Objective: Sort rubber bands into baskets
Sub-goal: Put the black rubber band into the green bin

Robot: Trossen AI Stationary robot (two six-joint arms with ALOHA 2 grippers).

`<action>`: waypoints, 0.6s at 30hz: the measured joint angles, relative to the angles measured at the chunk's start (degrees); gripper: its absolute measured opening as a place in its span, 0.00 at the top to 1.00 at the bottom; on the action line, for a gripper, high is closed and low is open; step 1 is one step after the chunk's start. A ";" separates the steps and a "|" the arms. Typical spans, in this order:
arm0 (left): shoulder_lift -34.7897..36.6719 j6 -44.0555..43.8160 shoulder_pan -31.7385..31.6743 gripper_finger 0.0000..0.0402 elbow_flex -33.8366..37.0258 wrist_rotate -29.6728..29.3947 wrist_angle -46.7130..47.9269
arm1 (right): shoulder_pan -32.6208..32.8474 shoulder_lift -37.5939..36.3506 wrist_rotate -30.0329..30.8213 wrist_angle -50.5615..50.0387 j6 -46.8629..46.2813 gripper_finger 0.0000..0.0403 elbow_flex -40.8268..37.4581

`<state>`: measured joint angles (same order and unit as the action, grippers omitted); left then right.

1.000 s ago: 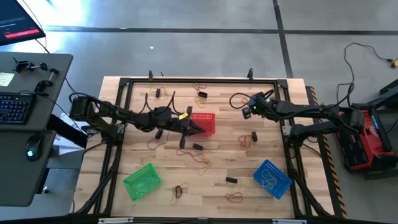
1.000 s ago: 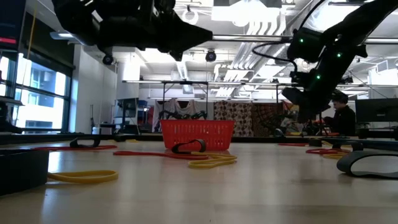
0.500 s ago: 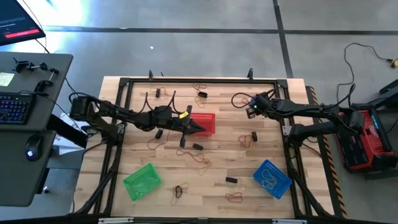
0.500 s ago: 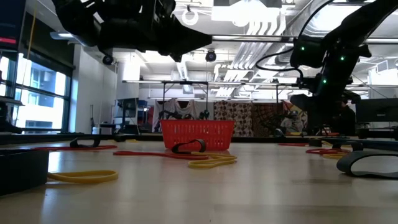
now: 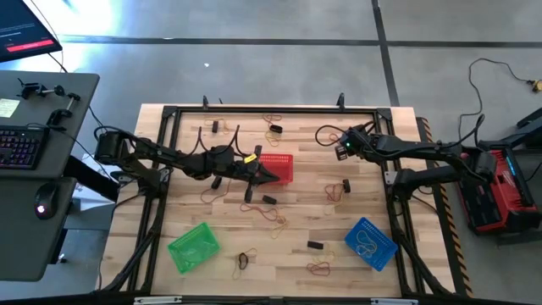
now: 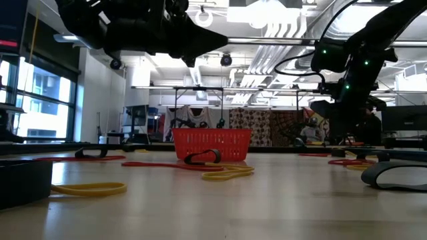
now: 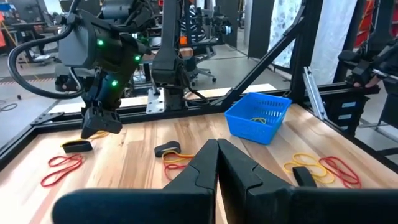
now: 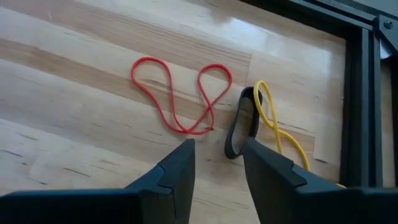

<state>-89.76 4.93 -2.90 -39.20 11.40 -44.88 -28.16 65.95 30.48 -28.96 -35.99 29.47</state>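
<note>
Three baskets, one per colour.

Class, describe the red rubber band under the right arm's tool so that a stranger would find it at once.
Start at the far right part of the wooden table, where the right tool hovers with its fingers apart. On the wood just ahead of it lies the red rubber band, folded into two rounded lobes. Beside it lie a black band and a yellow band, overlapping each other; the red one lies alone.
</note>
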 joint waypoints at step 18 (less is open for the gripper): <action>0.00 0.48 -0.24 1.00 0.00 -0.71 1.76 | 0.00 0.02 -2.46 -2.46 -2.68 0.69 0.02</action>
<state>-89.76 5.41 -3.14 -39.20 10.69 -43.12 -28.16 65.98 28.02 -31.42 -38.67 29.50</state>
